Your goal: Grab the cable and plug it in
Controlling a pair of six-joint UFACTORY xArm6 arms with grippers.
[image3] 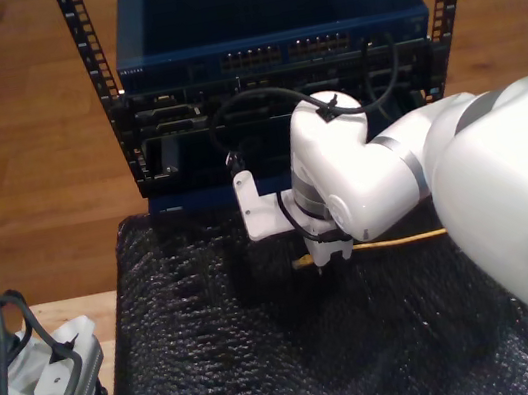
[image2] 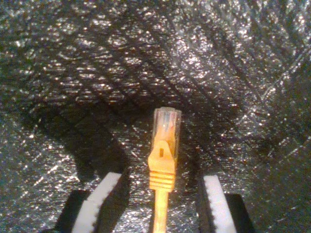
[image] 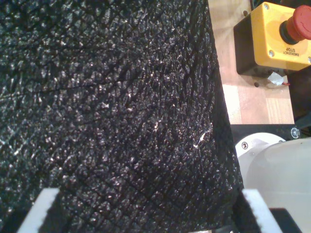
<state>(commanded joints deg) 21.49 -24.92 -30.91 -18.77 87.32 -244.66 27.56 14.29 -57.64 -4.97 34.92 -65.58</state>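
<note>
The cable [image2: 164, 145] lies on the black mat, its clear plug and yellow-orange boot pointing away from the second wrist camera. My second gripper [image2: 161, 177] is open, with one white finger on each side of the boot and a gap on both sides. In the exterior view the cable [image3: 403, 239] runs toward the exterior view's right, and my second gripper [image3: 326, 253] hangs low over its plug end. My first gripper [image: 150, 194] is open over the mat with nothing between its fingers; its arm [image3: 56, 379] sits at the exterior view's lower left.
A rack stands behind the mat, holding a blue network switch [image3: 271, 54] with rows of ports. The black textured mat [image3: 271, 359] covers the table. A yellow emergency-stop box [image: 274, 36] stands on bare wood beside the mat, near a white robot base [image: 277, 165].
</note>
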